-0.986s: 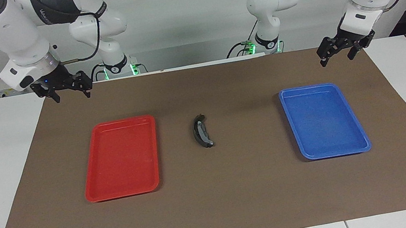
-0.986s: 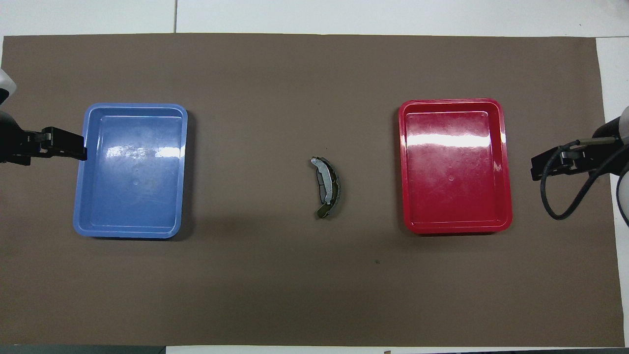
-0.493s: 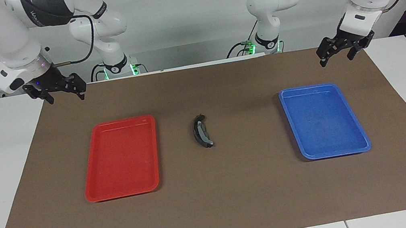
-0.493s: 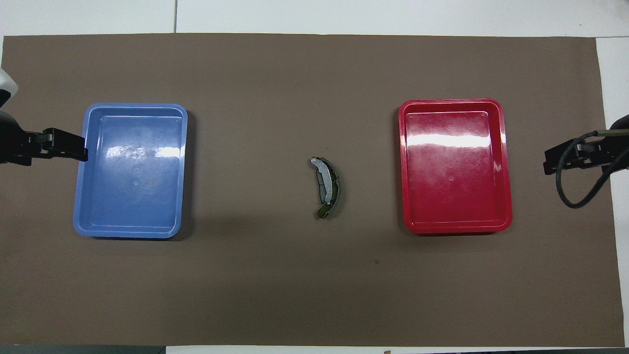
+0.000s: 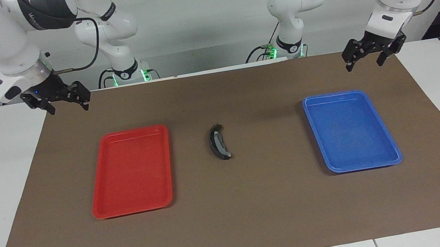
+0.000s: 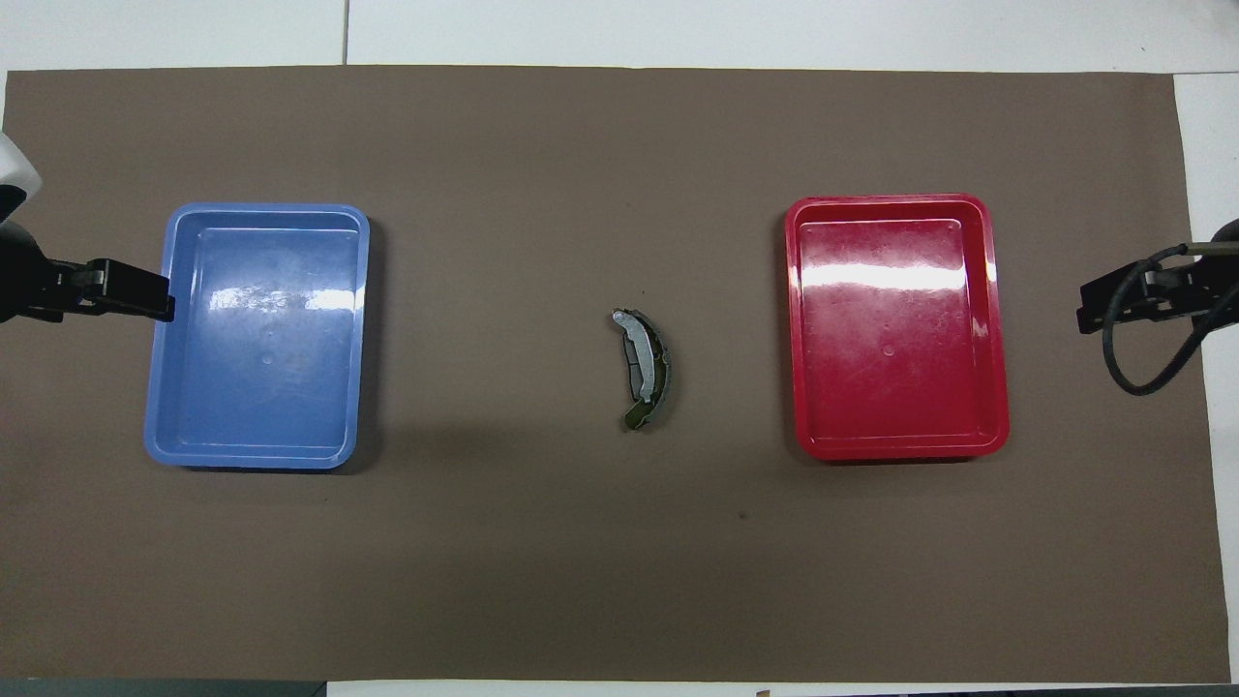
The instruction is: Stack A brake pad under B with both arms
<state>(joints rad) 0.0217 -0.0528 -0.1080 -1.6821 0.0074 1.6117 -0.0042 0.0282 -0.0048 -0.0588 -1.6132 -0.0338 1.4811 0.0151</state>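
**Stack at mat centre, both grippers raised at the mat's sides**

The crescent B (image 5: 218, 143) lies on the brown mat (image 5: 261, 214) midway between the red tray (image 5: 132, 171) and the blue tray (image 5: 351, 130), touching neither. The A brake pad (image 6: 643, 371) is stacked with it; which piece lies underneath cannot be told. Both trays hold nothing. The right gripper (image 5: 63, 102) and left gripper (image 5: 362, 58) hang with fingers spread, holding nothing. The overhead view cuts off both arms.
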